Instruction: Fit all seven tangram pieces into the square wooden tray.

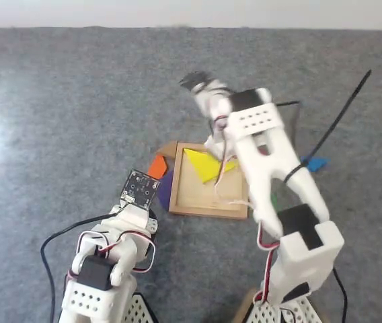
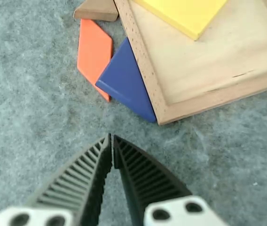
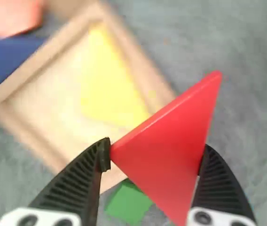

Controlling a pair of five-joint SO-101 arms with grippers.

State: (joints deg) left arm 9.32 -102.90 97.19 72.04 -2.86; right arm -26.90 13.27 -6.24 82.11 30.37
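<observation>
Here the right gripper [image 3: 153, 157] is clamping a red triangle [image 3: 171, 141] near the tray [image 1: 204, 212]; the left gripper [image 2: 111, 141] is hanging closed, empty.

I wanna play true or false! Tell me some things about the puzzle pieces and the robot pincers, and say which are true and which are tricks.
1. The right pincer is holding a red triangle. True.
2. The yellow piece lies outside the wooden tray. False: it lies inside the tray.
3. The left pincer is shut with nothing in it. True.
4. The orange piece is already in the tray. False: it lies on the grey mat outside the tray, beside the blue piece.
</observation>
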